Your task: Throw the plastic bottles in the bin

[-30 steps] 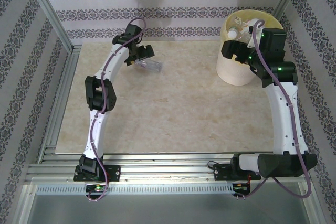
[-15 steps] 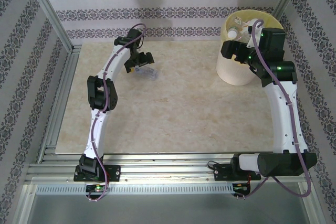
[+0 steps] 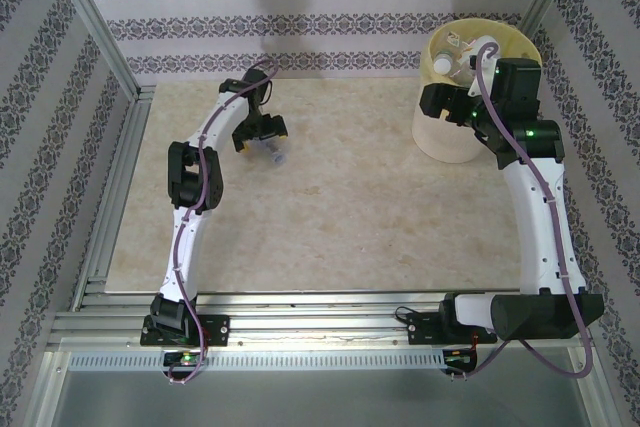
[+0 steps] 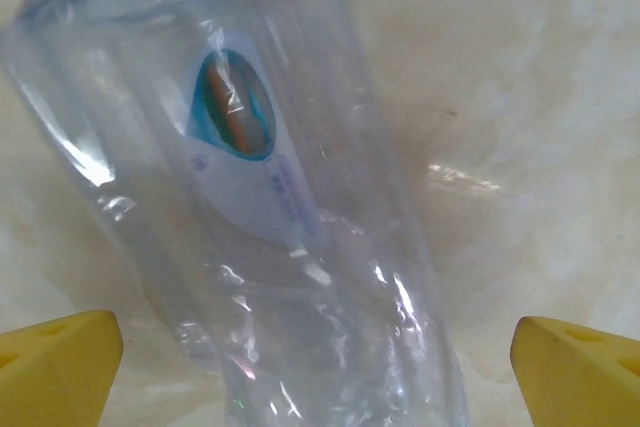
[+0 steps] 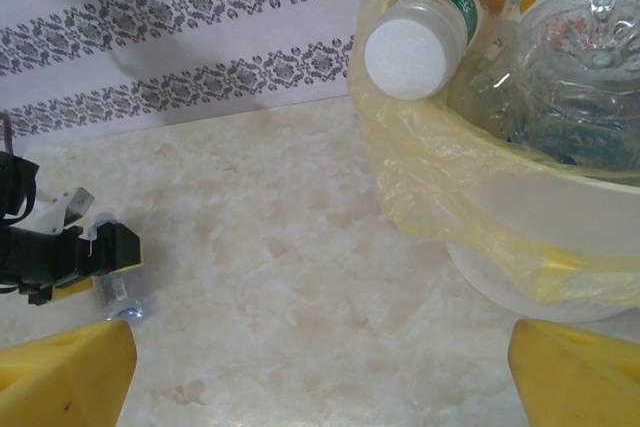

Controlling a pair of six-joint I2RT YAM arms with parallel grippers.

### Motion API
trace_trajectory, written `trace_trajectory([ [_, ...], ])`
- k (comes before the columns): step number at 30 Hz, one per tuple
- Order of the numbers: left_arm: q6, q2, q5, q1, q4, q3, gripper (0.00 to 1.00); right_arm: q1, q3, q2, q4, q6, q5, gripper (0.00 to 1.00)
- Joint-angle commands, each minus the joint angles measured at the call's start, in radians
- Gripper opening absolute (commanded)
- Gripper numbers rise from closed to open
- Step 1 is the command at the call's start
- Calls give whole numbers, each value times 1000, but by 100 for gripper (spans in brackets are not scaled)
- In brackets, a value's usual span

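A clear crushed plastic bottle (image 4: 300,247) with a blue cap and a blue-and-orange label lies on the table (image 3: 340,207). In the top view this bottle (image 3: 273,155) peeks out just under my left gripper (image 3: 262,137). That left gripper (image 4: 318,377) is open, with a yellow fingertip (image 4: 55,367) on each side of the bottle and a gap between each and the plastic. The pale-yellow bin (image 3: 450,137) stands at the back right with several bottles (image 3: 465,52) inside. My right gripper (image 3: 443,99) is open beside the bin's left wall and holds nothing. In its own view, the right gripper (image 5: 320,377) hangs over bare table.
The bin's rim (image 5: 470,177) carries a yellow liner, and a white-capped bottle (image 5: 420,32) leans over it. Patterned walls close the back and both sides. A metal rail (image 3: 110,207) runs along the table's left edge.
My left gripper has swung nearer and dropped over the clear bottle, which now shows slightly closer to the front. The right arm has hardly moved.
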Motion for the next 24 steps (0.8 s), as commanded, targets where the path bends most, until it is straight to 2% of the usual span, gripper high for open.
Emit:
trace_trajectory([
  [1,34,13,-37,16,-41,-37,99,4,-16,-27,19,-19,-20,95],
  [4,50,4,-19,23,-22,-62,91,4,-22,-31,22,-20,-19,95],
  [13,131,-107,75,23,149,-243,56,7,-16,-26,43,-1,-21,95],
  [17,181,-189,139,20,268,-343,50,9,-7,-17,59,21,-33,96],
  [24,278,-359,304,-3,536,-488,49,24,20,8,76,53,-60,97],
])
